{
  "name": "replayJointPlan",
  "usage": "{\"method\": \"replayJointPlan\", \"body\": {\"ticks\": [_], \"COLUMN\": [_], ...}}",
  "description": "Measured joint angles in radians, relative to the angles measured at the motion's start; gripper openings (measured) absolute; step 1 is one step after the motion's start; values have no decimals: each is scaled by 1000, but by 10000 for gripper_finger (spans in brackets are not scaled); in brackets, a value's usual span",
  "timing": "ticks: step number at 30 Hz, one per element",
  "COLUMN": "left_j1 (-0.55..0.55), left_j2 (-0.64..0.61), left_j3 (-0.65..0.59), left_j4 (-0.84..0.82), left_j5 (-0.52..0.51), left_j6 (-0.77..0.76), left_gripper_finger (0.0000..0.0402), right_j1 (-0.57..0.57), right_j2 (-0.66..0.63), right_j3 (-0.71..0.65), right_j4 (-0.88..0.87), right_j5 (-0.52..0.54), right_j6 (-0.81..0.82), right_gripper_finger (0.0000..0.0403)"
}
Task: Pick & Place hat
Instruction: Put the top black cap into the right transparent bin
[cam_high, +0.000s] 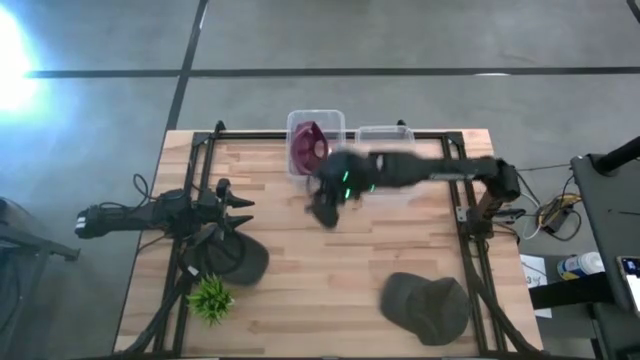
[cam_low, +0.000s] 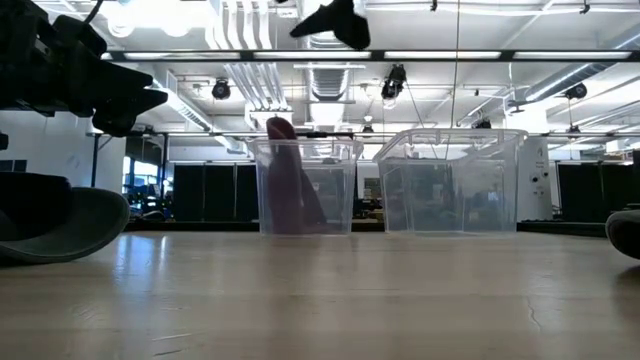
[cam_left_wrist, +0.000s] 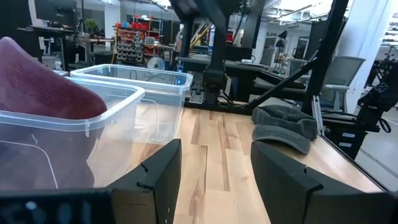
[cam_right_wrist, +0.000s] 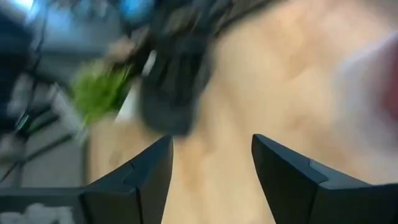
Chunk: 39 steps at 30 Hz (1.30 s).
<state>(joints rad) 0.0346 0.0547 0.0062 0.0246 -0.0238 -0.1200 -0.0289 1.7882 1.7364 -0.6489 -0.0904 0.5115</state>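
Note:
A maroon hat (cam_high: 308, 146) lies inside the left clear bin (cam_high: 335, 122), also showing as the maroon hat (cam_left_wrist: 43, 87) in the left wrist view. A dark hat (cam_high: 238, 258) rests brim-down on the table by the left arm. A grey-green cap (cam_high: 428, 306) sits near the table's near right corner. My right gripper (cam_high: 322, 212) hangs open in the air over the table's middle, empty; its wrist view looks toward the dark hat (cam_right_wrist: 174, 87). My left gripper (cam_high: 243, 203) waits open at the table's left, above the dark hat.
A second clear bin (cam_high: 385, 140) stands empty beside the first at the far edge. A small green plant (cam_high: 210, 298) sits at the near left corner. Black frame rails (cam_high: 470, 250) run along both table sides. Bare wood lies between the two hats.

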Motion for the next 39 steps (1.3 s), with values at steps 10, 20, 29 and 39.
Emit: {"method": "replayJointPlan", "body": {"ticks": [10,20,29,39], "left_j1": [0,0,0,0], "left_j2": [2,2,2,4], "left_j3": [0,0,0,0], "left_j4": [0,0,0,0], "left_j5": [0,0,0,0], "left_j6": [0,0,0,0], "left_gripper_finger": [188,188,188,188], "right_j1": [192,141,124,195], "right_j2": [221,550,646,405], "right_j3": [-188,-24,126,79], "right_j4": [439,671,562,287], "right_j5": [69,61,52,76], "right_j6": [301,302,290,163], "right_gripper_finger": [201,201,201,201]}}
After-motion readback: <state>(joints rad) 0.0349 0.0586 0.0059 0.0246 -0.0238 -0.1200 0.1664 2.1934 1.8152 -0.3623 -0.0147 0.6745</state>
